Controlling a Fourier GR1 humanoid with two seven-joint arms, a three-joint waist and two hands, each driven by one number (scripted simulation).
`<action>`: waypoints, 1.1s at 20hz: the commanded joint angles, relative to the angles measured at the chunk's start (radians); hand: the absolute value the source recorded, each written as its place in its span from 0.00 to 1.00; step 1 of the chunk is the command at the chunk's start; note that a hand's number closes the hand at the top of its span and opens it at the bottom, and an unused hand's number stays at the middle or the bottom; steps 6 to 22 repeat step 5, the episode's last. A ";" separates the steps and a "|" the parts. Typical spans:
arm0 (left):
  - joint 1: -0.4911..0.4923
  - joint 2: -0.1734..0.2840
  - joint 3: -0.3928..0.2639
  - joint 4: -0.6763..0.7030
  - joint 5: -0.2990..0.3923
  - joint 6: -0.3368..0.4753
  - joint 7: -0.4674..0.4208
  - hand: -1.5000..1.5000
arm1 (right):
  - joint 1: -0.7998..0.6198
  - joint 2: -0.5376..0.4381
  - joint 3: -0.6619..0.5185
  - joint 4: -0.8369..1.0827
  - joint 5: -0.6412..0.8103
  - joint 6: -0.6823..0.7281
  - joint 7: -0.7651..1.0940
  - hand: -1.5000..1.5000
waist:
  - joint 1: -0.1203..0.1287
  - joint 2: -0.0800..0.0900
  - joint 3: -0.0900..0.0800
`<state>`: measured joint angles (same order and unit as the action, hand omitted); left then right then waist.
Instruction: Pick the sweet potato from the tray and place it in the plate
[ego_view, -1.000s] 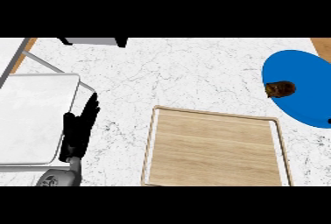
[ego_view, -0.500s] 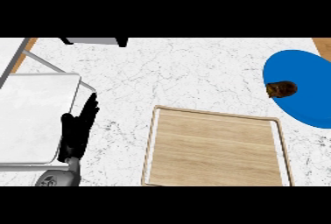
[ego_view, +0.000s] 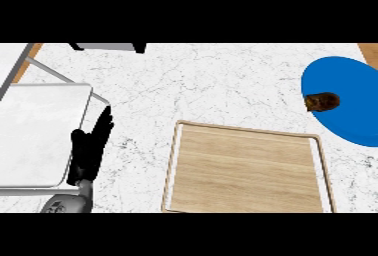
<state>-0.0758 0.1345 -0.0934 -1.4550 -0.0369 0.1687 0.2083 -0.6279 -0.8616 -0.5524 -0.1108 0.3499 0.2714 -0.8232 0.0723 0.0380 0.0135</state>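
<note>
Head view: we log our left hand (ego_view: 88, 150) resting at lower left, fingers straight and holding nothing. Right of it on the surface (ego_view: 207, 85), the wooden tray (ego_view: 247, 172); far right, the sweet potato (ego_view: 322, 101) on the blue plate (ego_view: 347, 80).

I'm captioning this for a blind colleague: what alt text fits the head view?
A brown sweet potato lies on a blue plate at the right edge of a white marble counter. A wooden tray with nothing on it sits in front, and the left hand rests open at the lower left.
</note>
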 joint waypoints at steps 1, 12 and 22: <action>-0.008 -0.006 -0.015 -0.021 -0.013 0.005 0.011 0.50 | -0.001 -0.026 -0.002 -0.001 0.001 0.013 0.008 0.00 | 0.007 -0.001 0.001; -0.017 -0.018 -0.009 -0.023 -0.010 0.020 0.024 0.50 | 0.032 -0.012 -0.013 0.000 -0.004 -0.040 -0.014 0.00 | 0.003 0.000 0.002; -0.017 -0.018 -0.009 -0.023 -0.010 0.020 0.024 0.50 | 0.032 -0.012 -0.013 0.000 -0.004 -0.040 -0.014 0.00 | 0.003 0.000 0.002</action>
